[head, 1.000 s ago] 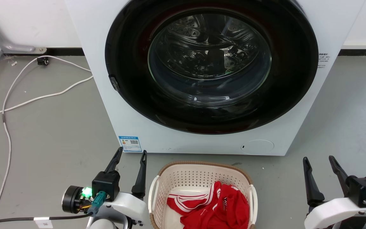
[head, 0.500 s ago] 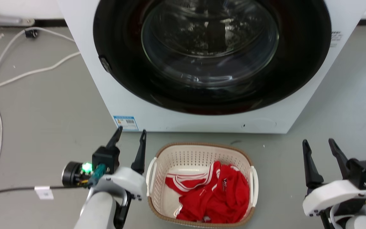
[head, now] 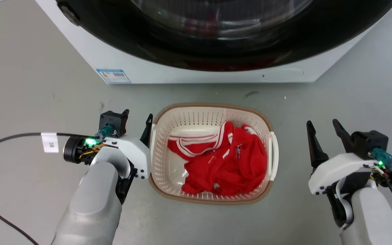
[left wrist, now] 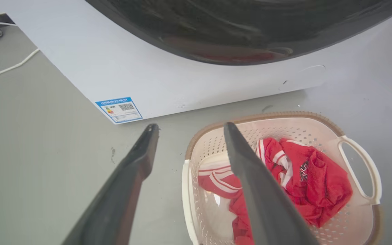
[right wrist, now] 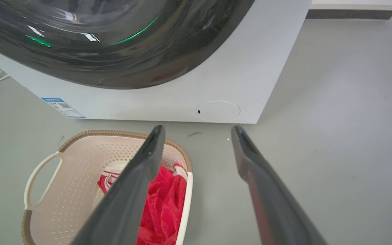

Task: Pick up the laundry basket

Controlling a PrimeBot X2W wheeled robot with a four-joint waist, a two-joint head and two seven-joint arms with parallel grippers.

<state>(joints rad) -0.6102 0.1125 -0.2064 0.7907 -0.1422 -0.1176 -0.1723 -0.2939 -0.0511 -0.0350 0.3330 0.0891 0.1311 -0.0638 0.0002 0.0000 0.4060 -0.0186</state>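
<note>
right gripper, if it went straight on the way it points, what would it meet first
The right gripper would probably meet the floor at the foot of the washing machine; depth is unclear. The laundry basket lies aside.

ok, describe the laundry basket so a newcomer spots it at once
Start at the big white washing machine with the round black door. On the grey floor in front of it, between the left gripper and the right gripper, sits the laundry basket. Only it is a cream perforated tub with a brown woven-look rim, white side handles and red clothing inside.
</note>
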